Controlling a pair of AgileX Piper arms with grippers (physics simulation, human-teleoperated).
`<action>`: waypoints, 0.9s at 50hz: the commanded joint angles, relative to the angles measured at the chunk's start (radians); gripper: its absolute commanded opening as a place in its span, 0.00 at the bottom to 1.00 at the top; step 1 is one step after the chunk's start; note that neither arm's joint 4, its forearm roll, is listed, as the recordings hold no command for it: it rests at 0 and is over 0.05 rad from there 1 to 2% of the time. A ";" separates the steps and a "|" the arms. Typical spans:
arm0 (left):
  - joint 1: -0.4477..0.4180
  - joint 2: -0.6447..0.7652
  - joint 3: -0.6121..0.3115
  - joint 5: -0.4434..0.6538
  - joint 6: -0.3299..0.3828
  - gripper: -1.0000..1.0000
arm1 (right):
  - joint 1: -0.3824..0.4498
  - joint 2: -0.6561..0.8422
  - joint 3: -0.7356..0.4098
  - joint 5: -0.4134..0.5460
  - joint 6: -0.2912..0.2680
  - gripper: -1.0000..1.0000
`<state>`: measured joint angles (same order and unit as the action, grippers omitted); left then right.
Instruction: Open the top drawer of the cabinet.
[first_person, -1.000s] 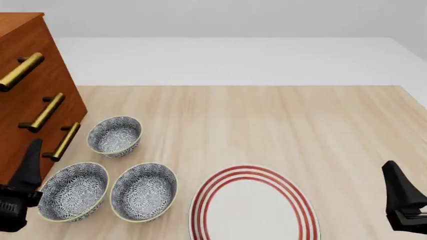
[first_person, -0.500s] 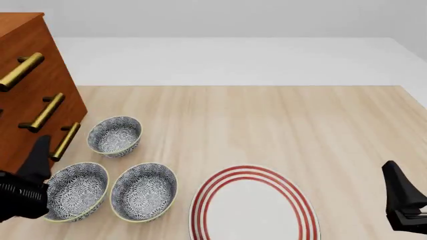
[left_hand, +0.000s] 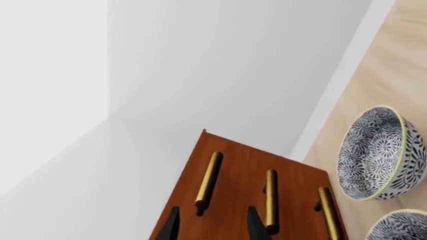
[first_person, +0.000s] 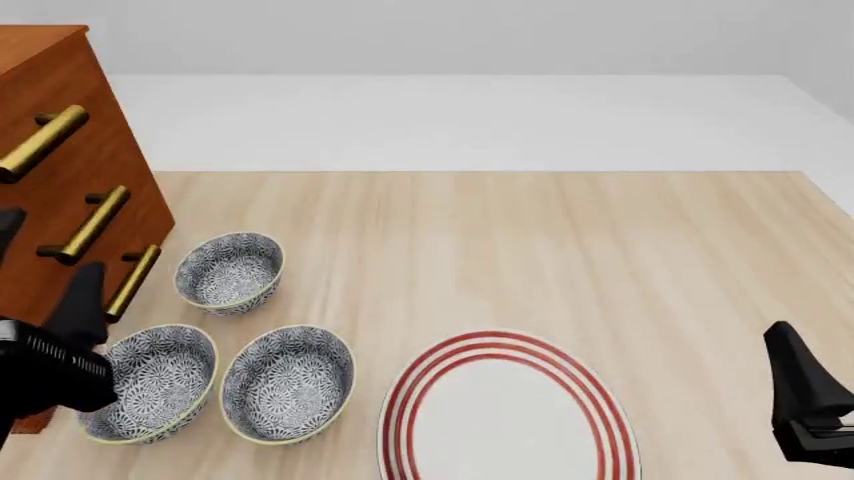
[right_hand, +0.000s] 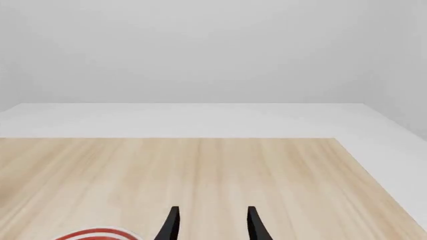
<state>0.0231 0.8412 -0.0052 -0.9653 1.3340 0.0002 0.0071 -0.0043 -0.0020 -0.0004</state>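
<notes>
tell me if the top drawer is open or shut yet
Shut. The top drawer sits flush with the cabinet front, its handle untouched; the open left pincer is short of it.

We see our left gripper (first_person: 44, 270) as matte black throughout, its body ribbed with fine grooves and ending in slim, tapering fingers (left_hand: 172, 225) that narrow to points. Our right gripper (right_hand: 211, 224) is the same plain black, with wedge-shaped fingers (first_person: 797, 372). We can make out no cables, screws or markings on either.
</notes>
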 joint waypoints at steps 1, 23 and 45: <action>0.035 0.039 -0.018 -0.022 0.024 1.00 | 0.000 0.000 0.000 0.000 0.000 1.00; 0.087 0.073 -0.074 -0.011 0.067 1.00 | 0.000 0.000 0.000 0.000 0.000 1.00; 0.135 0.234 -0.118 -0.116 0.112 1.00 | 0.000 0.000 0.000 0.000 0.000 1.00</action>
<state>0.1409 1.0150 -0.1071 -1.0417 1.4192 0.0002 0.0070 -0.0043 -0.0020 -0.0005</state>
